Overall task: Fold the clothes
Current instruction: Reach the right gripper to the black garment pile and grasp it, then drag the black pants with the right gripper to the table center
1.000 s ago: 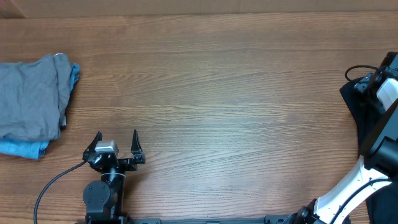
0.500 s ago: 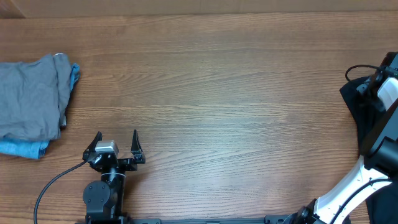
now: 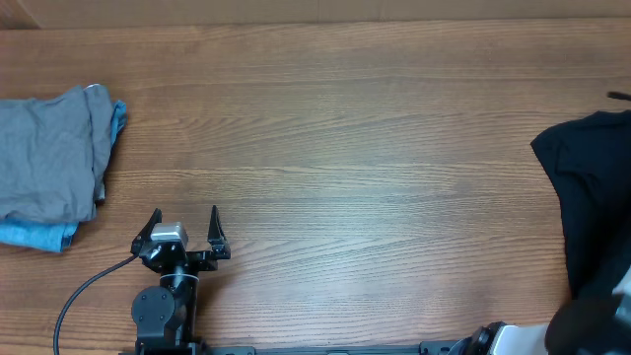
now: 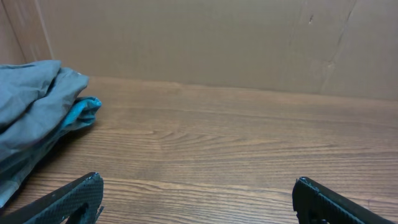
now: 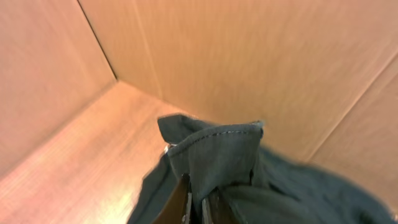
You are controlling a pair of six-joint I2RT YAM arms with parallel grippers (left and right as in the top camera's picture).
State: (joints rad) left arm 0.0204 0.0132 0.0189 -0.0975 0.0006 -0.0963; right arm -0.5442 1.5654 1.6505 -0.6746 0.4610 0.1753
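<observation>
Only the right wrist view is showing the right gripper [image 5: 198, 198] pinching a black garment [image 5: 217, 155], lifted above the right edge of the table [image 3: 375, 148]. The left gripper [image 3: 185, 225] is sitting open. One grey garment [image 3: 49, 148] is overlying one light-blue garment [image 3: 39, 235].

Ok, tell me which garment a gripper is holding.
The black garment lifted above the right edge: the right gripper pinches a fold of it. The grey garment and light-blue garment lie stacked far left, untouched.
</observation>
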